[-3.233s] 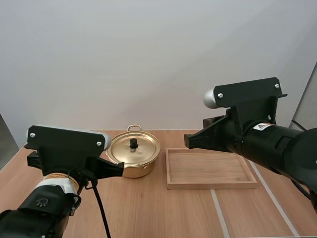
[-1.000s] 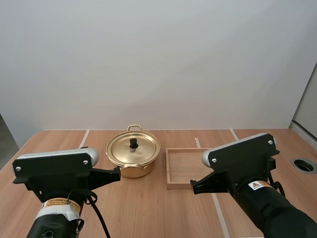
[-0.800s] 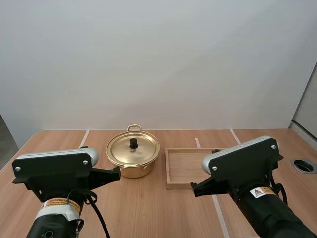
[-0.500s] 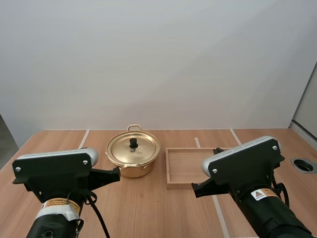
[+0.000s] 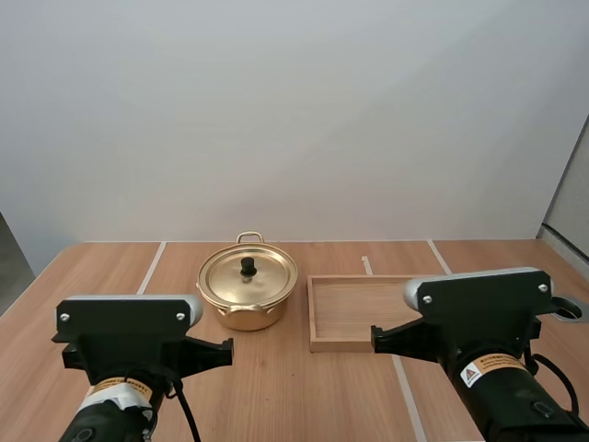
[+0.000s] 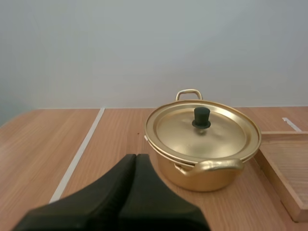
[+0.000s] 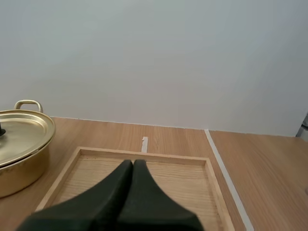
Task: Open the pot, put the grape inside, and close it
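A golden pot (image 5: 248, 290) stands on the wooden table with its lid (image 5: 248, 276) on, a black knob (image 5: 248, 266) at the lid's centre. In the left wrist view the pot (image 6: 204, 149) sits just ahead of my left gripper (image 6: 135, 158), whose fingers lie together as one dark wedge, shut on nothing. My right gripper (image 7: 133, 163) is shut too, its tips over the near edge of the wooden tray (image 7: 91, 171). The pot's edge (image 7: 21, 144) lies beside that tray. No grapes are visible.
The wooden tray (image 5: 331, 318) lies right of the pot and holds nothing. Pale tape lines (image 5: 150, 267) run along the table. A round hole (image 5: 572, 308) sits at the table's right edge. Both arms' bulky housings (image 5: 129, 336) stand low at the front.
Both arms have sunk lower and drawn back toward the table's front since the earliest frame. The right arm came down from over the tray. Pot and tray have not moved.
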Controlling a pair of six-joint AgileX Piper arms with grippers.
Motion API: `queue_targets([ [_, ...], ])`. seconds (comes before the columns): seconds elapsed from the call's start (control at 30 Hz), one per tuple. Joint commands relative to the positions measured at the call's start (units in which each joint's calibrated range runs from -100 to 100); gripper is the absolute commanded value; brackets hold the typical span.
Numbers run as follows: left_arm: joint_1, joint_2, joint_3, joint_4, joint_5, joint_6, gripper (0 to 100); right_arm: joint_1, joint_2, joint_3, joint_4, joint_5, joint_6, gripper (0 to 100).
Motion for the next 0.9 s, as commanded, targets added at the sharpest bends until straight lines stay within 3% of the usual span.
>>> queue_targets([
  [0.0, 0.02, -0.40, 0.00, -1.21, -0.01, 0.43, 0, 0.08, -0.49, 0.62, -2.88, 0.85, 3.87, 0],
  [0.13, 0.02, -0.40, 0.00, -1.21, -0.68, 0.43, 0, 0.08, -0.83, 3.88, -3.96, 0.47, 3.87, 0],
  [0.47, 0.02, -0.40, 0.00, -1.21, -0.68, 0.43, 0, 0.08, -0.83, 3.95, -3.11, 7.69, 3.87, 0],
  [0.87, 0.02, -0.40, 0.00, -1.21, -0.68, 0.43, 0, 0.08, -0.83, 3.95, -3.11, 7.69, 3.87, 0],
])
